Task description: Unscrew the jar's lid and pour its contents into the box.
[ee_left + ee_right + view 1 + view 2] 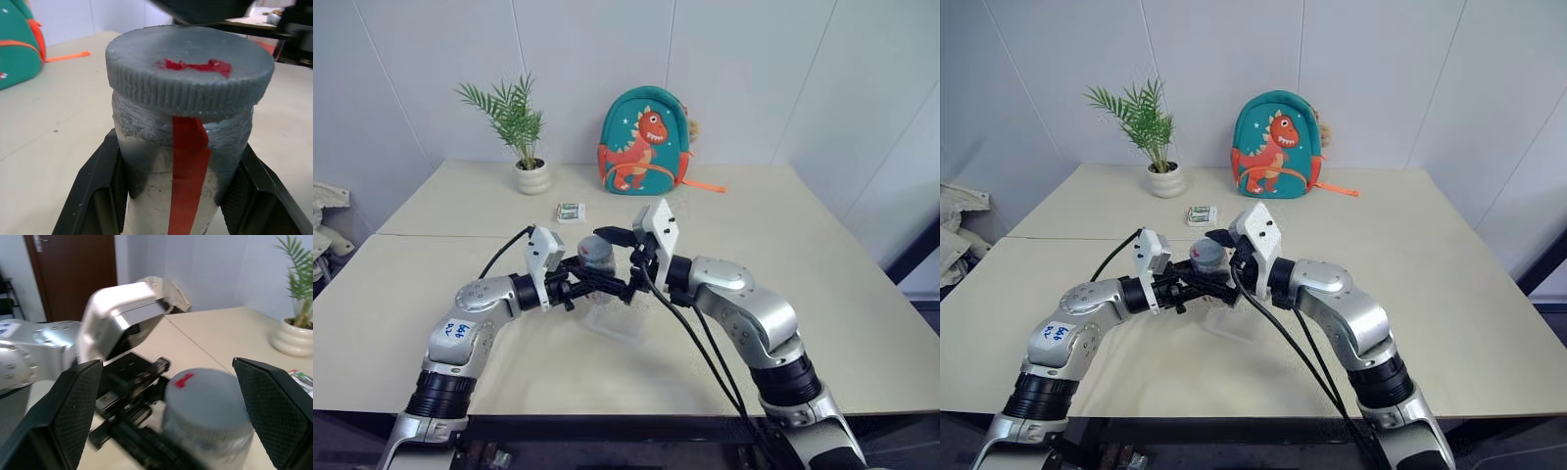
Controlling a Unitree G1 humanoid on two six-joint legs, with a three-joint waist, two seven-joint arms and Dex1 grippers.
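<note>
My left gripper [595, 272] is shut on the jar [598, 262], holding it upright above the table. The left wrist view shows the black fingers [98, 186] pressed on both sides of the jar [161, 161], which has a red strip down its side. The ribbed grey lid [190, 63] sits on top with a red mark on it. My right gripper [168, 396] is open, its two fingers spread either side of the lid [205, 391] without touching it. The clear box [617, 320] lies on the table just under both grippers. The contents are hidden.
A small white-and-green packet [571, 211] lies behind the jar. A white plant pot [531, 176] and a teal dinosaur backpack [644, 142] stand at the table's far edge. A seam [431, 235] runs across the left side of the table.
</note>
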